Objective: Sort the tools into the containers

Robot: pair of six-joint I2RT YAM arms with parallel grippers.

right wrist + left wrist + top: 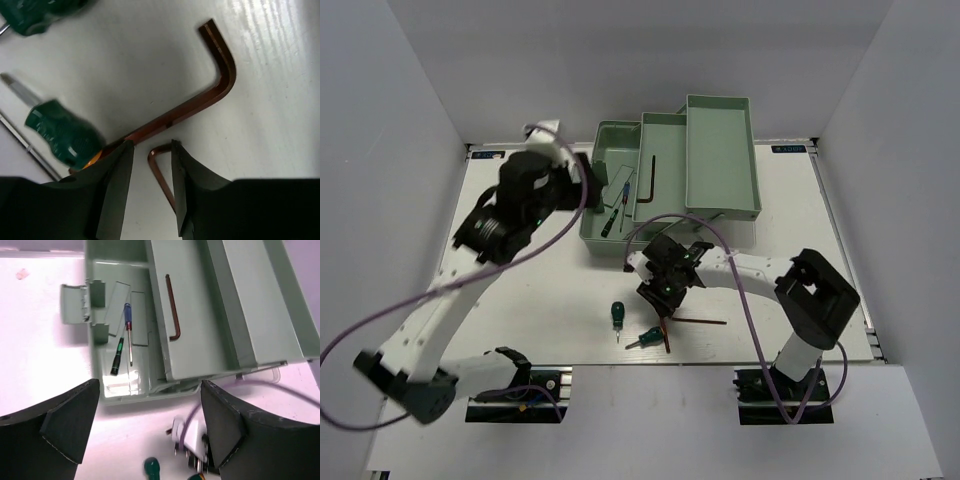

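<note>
The pale green toolbox [612, 145] stands open with its trays [720, 150] fanned out to the right. One hex key [173, 307] lies in the middle tray [200, 335]. In the bottom compartment lie a blue-handled screwdriver [128, 315] and a dark thin one [117, 356]. My left gripper [150, 425] hovers wide open and empty by the left end of the box. On the table, my right gripper [151, 145] is open, its fingers on either side of a small hex key [159, 167]. A larger hex key [210, 97] and two green-handled screwdrivers [60, 132] [617, 315] lie close by.
A purple cable [720, 235] loops over the right arm in front of the toolbox. The toolbox lid flap [74, 302] hangs open on the box's left side. White walls enclose the table on the left, back and right.
</note>
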